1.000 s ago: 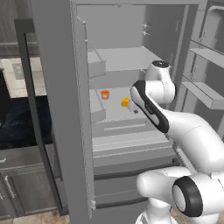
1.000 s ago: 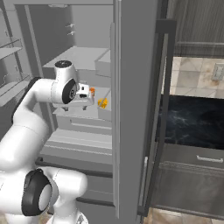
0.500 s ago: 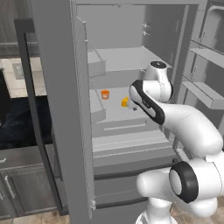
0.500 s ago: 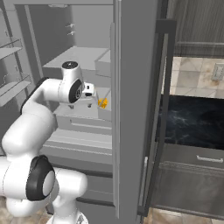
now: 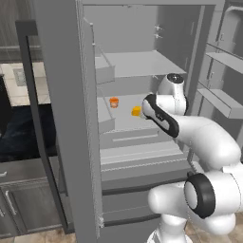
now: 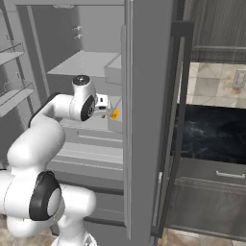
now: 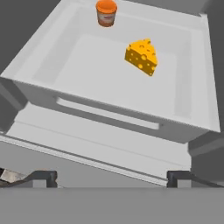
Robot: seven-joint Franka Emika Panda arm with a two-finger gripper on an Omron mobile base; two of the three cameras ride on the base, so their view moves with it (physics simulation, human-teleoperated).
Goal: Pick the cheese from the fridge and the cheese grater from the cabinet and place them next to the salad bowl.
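Observation:
The fridge [image 5: 61, 95] [image 6: 144, 96] stands open, with my arm reaching inside. The cheese [image 5: 136, 111] [image 6: 114, 114] [image 7: 141, 56], a small yellow-orange wedge with holes, lies on a pale middle shelf [image 7: 83, 65]. In the hand view my gripper [image 7: 111, 178] is open, its fingertips [image 7: 43, 176] spread wide at the near edge of that shelf. The cheese lies a little ahead of them and to the right, untouched, and nothing is between the jaws. In the right base view the gripper [image 6: 104, 104] sits just short of the wedge.
A small orange cup [image 5: 114, 102] [image 7: 106, 12] stands at the back of the same shelf, behind the cheese. Drawers [image 5: 137, 161] lie below the shelf. The open door's racks [image 5: 218, 99] are close on the arm's right. A dark bar handle [image 5: 40, 128] runs down the other door.
The hand has eased a little deeper into the fridge toward the cheese. The jaws have stayed open and the cheese and cup have not moved.

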